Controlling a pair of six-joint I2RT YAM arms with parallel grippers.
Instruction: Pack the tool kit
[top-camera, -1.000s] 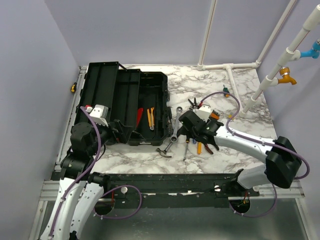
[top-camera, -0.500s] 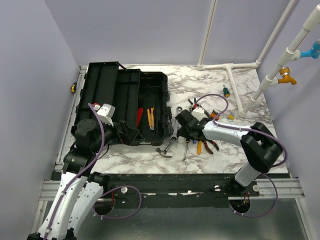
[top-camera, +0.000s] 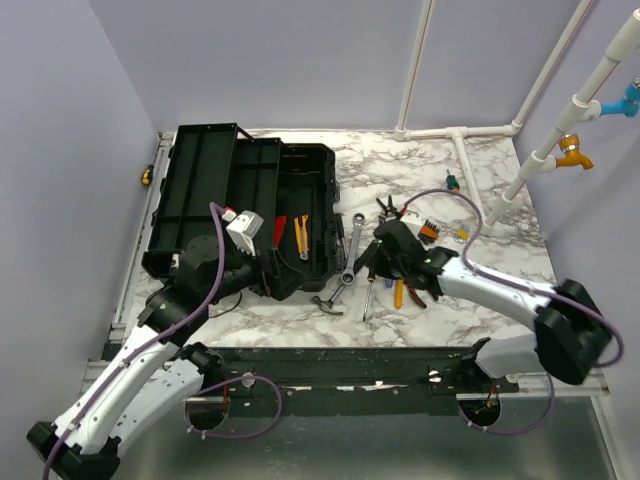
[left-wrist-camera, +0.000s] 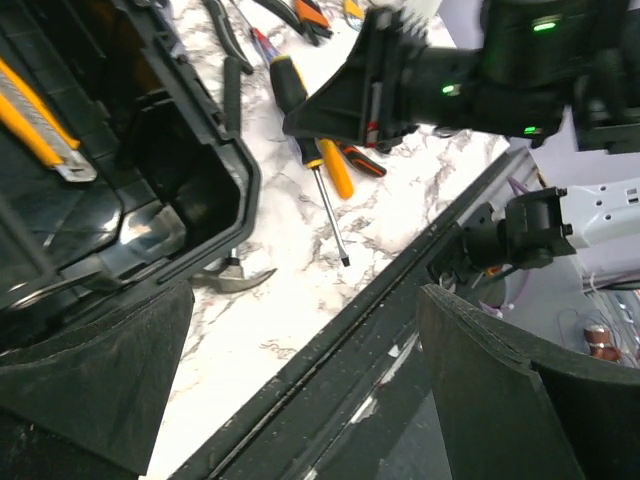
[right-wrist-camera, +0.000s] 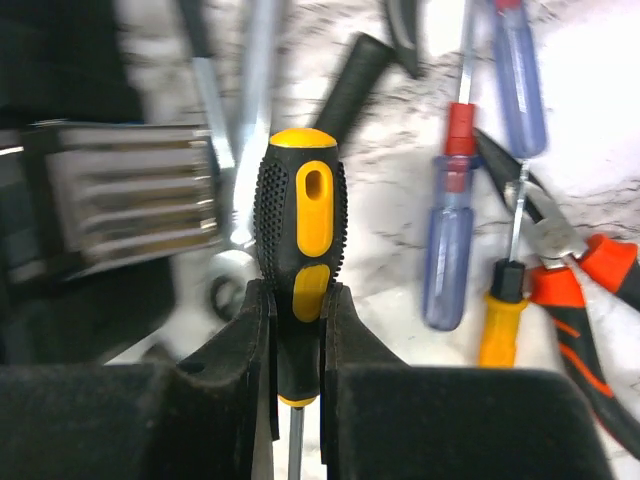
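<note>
One screwdriver is pinched in my right claw, left claw spread wide; grip's near the shaft end, so it might swivel and drop.

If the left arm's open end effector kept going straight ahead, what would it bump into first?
Likely the marble table near the hammer head beside the toolbox corner; depth is unclear. Beyond lies the right end effector on a screwdriver.

The right fingers, open a second ago, are now closed on the black-and-yellow screwdriver. The left arm now reaches further right, along the toolbox front.
</note>
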